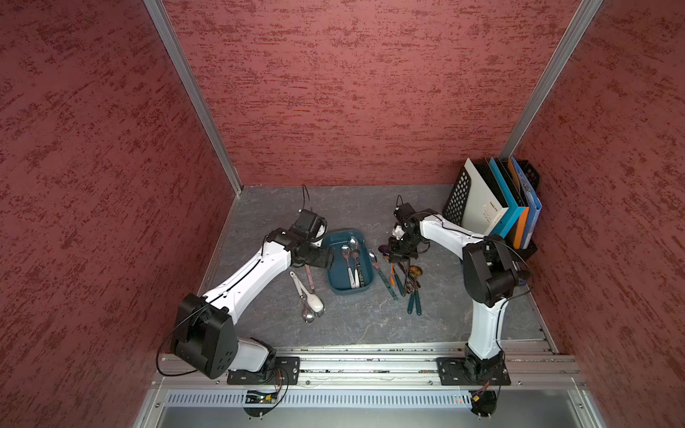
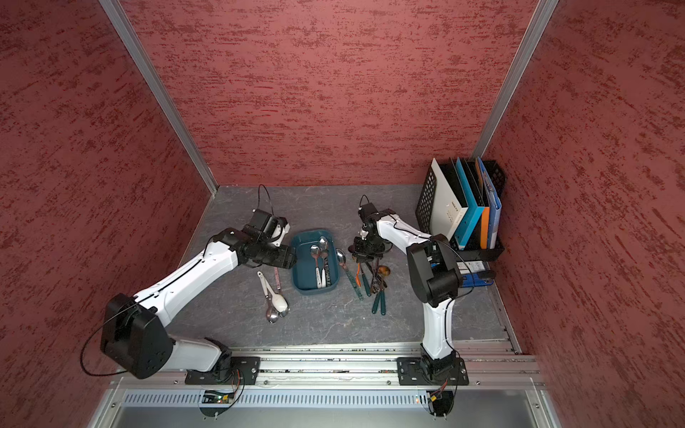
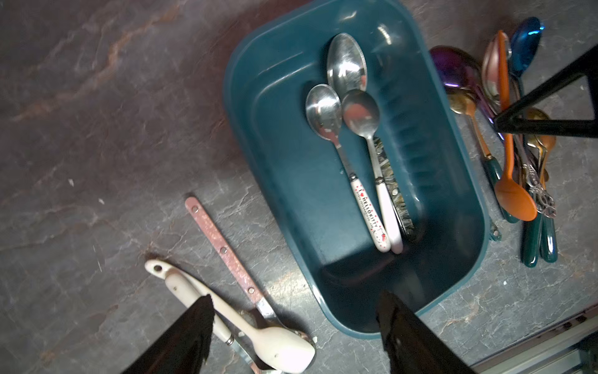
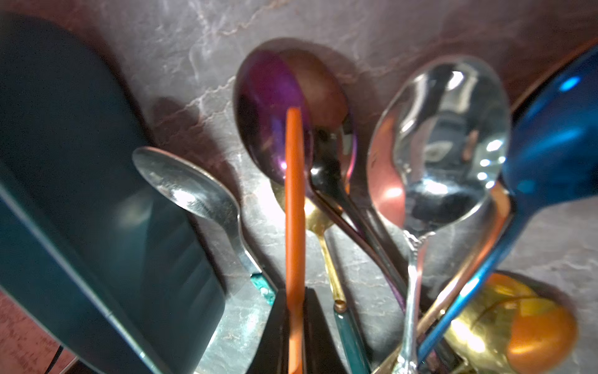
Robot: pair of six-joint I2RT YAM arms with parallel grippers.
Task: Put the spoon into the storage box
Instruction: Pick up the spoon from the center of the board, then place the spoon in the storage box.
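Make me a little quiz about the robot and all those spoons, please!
1. True or false: the right pincer is shut on the handle of the orange spoon.
2. How many spoons lie inside the storage box?
3. Where is the all-white spoon? A: inside the storage box. B: on the table beside it. C: on top of the orange spoon.
Key: 1 true; 2 three; 3 B.
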